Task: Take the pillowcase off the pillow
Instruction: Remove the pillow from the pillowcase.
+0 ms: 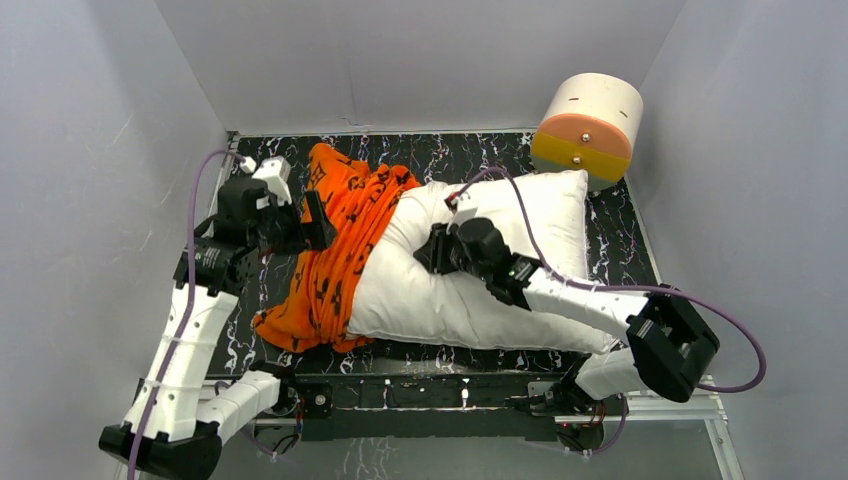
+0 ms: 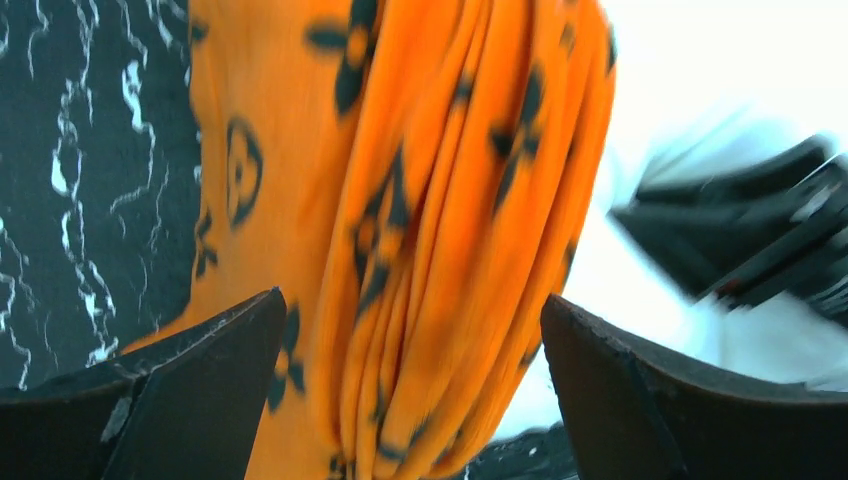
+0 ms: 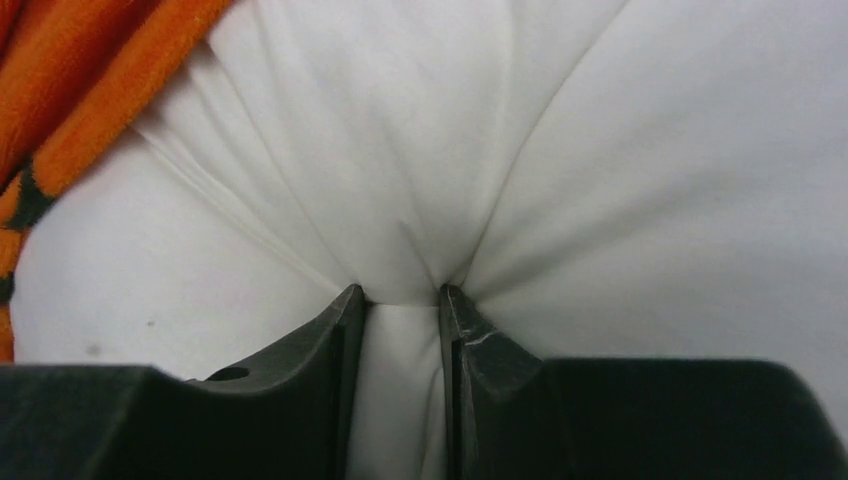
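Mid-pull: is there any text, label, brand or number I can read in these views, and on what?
No text can be read in any view.
The pillowcase has only black flower, star and circle motifs. Marks near its far end might be letters, but they are too blurred to read.
The pillow and the drum show no label or print.

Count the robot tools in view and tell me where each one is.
2. The left tool is open, with the bunched orange pillowcase between its fingers. The right tool pinches a fold of the white pillow near its middle.
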Robot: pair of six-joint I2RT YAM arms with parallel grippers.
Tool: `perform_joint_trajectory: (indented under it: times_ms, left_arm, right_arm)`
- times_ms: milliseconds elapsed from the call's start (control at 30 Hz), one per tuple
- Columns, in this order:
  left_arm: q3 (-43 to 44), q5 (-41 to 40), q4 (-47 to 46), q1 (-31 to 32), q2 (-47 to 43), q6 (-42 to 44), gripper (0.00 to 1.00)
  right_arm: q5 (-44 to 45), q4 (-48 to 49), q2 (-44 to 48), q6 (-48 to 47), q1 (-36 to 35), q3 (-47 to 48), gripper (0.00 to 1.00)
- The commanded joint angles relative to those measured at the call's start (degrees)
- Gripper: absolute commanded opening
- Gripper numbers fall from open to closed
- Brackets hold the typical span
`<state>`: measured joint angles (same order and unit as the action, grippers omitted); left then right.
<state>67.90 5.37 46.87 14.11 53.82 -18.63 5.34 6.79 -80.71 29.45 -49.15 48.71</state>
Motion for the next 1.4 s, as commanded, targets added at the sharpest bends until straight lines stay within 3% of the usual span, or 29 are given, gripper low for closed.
perform_joint_trajectory:
  times_ms: [0, 200, 500, 633, 667, 700, 933, 1100, 1133, 1167, 1233, 1267, 1300, 1367]
  left_arm:
    - [6.79, 1.24, -7.25, 0.13, 9.05, 0.96, 0.98]
    - [15.32, 5.96, -14.89, 0.1, 25.93, 2.2, 0.98]
    - [23.15, 2.22, -10.93, 0.04, 42.01, 5.75, 0.96]
    - [23.24, -6.43, -8.79, -0.07, 44.96, 7.53, 0.42]
    - [22.3, -10.01, -9.3, -0.64, 44.48, 7.13, 0.15]
    - [21.54, -11.96, -9.72, -1.87, 43.72, 6.41, 0.0]
    - [17.94, -6.31, -12.98, -17.6, 39.15, 2.66, 0.0]
    - [16.16, -2.28, -12.82, -18.06, 38.5, 2.9, 0.0]
    - [15.97, -1.63, -12.34, -18.06, 38.39, 3.02, 0.05]
    - [15.77, -0.83, -12.06, -18.06, 38.18, 3.29, 0.21]
    - [14.84, -1.18, -12.0, -18.06, 36.53, 3.19, 0.69]
    - [14.11, -2.72, -12.03, -18.04, 35.28, 2.83, 0.85]
    - [13.35, -4.21, -12.28, -18.06, 33.66, 2.21, 0.94]
    - [11.2, -7.79, -13.26, -18.13, 30.36, 1.07, 0.98]
  right_arm:
    - [-9.28, -5.15, -4.56, 5.5, -7.05, -18.53, 0.37]
    - [-6.99, -2.99, -5.97, 5.41, -8.95, -20.96, 0.35]
    - [0.39, -6.51, -1.69, 4.95, -9.15, -20.98, 0.35]
    - [5.82, -9.93, -0.11, 7.83, -9.16, -20.85, 0.35]
    - [7.41, -10.81, 0.29, 9.38, -9.16, -20.91, 0.34]
    - [8.9, -11.66, 0.58, 10.76, -9.11, -20.93, 0.34]
    - [11.31, -12.99, 0.88, 17.3, -8.99, -21.34, 0.3]
    - [11.59, -13.21, -0.62, 17.33, -8.99, -18.29, 0.3]
    - [11.99, -13.65, -1.12, 17.42, -8.99, -17.36, 0.3]
    - [12.52, -14.29, -1.45, 17.77, -8.97, -16.54, 0.3]
    - [14.69, -16.24, -2.21, 19.08, -8.8, -14.86, 0.3]
    - [16.01, -18.02, -2.64, 19.9, -8.18, -13.92, 0.3]
    - [16.67, -19.23, -3.08, 20.43, -7.03, -12.97, 0.29]
    - [15.81, -19.83, -3.71, 19.54, -3.37, -11.63, 0.29]
